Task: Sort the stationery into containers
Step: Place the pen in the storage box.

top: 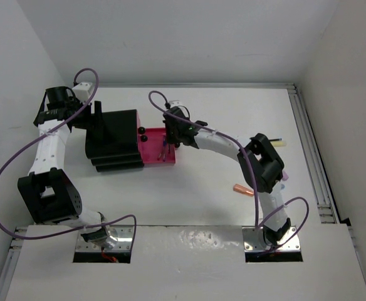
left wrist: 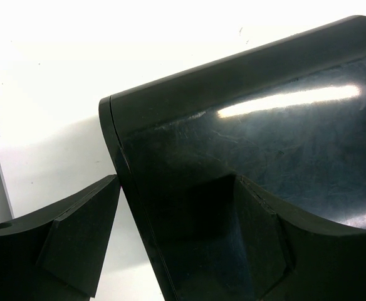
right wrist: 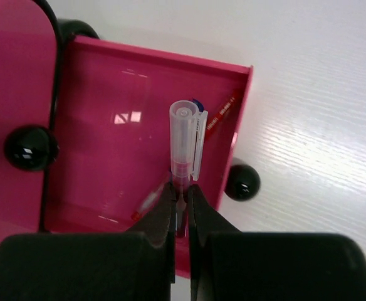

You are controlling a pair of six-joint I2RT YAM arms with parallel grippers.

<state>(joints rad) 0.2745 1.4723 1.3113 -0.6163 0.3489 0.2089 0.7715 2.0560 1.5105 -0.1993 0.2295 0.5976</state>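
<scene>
1. Because the slim pen with the clear plastic cap (right wrist: 186, 144) is looking light, rigid and glossy, it is probably going to lift easily. It could swivel or slip under a narrow pinch, though. The barrel just below the cap is seeming a sounder place to hold than the smooth cap itself.
2. The right gripper (right wrist: 181, 188) is pinching exactly there. Its jaws are standing almost closed, with only the barrel's width between them. The pen is pointing toward 12 o'clock in the wrist view, above the open pink plastic drawer (right wrist: 108, 94).
3. A red pen (right wrist: 224, 113) is lying on the drawer floor beneath the held one, running from 7 to 1 o'clock. The drawer's round black knob (right wrist: 241, 182) is sitting at 4 o'clock from the held pen.
4. The left gripper (left wrist: 175, 188) is standing wide open and gripping nothing. It is straddling an edge of the glossy black stepped box (left wrist: 264, 144), with one finger outside it and a gap showing. Whether the other finger is touching the box, I cannot tell.
5. A stubby orange highlighter (top: 242, 190) is lying on the white table (top: 202, 207), at 4 o'clock from the drawer and well apart.
</scene>
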